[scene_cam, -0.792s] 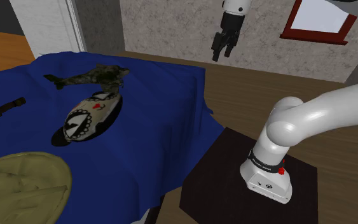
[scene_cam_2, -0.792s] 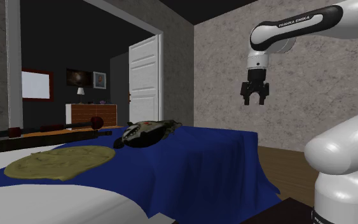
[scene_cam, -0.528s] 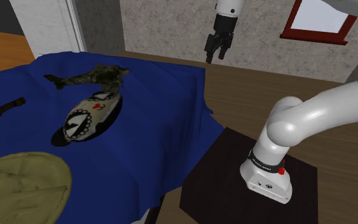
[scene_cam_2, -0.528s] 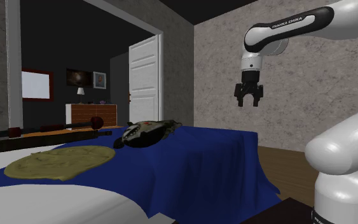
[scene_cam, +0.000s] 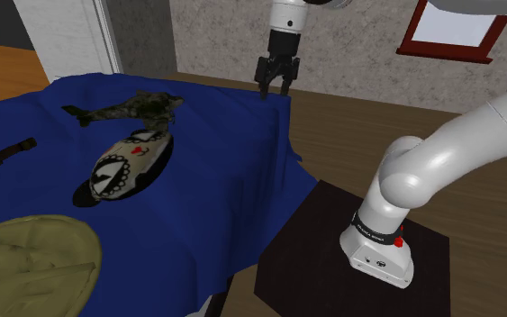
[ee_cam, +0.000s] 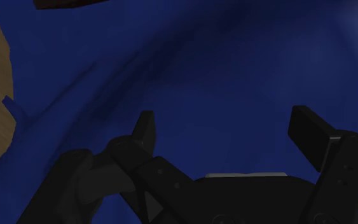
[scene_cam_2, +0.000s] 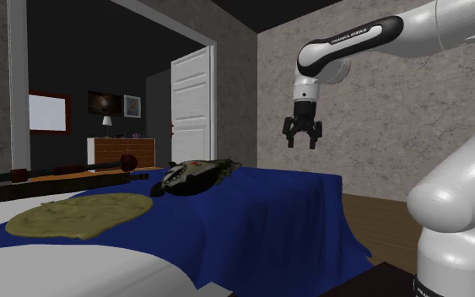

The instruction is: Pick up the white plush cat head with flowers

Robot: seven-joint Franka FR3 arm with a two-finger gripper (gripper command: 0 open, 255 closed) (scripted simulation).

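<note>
The all-black two-finger gripper hangs over the far edge of the blue bedspread, its fingers spread wide, likely to straddle the white-and-black oval plush cat head, which lies well apart, flat on the cloth, beside a camouflage-patterned toy

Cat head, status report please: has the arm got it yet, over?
Gripper open, empty, above the blue cover near its corner. Cat head lies untouched on the cover. Mottled toy close beside it.
</note>
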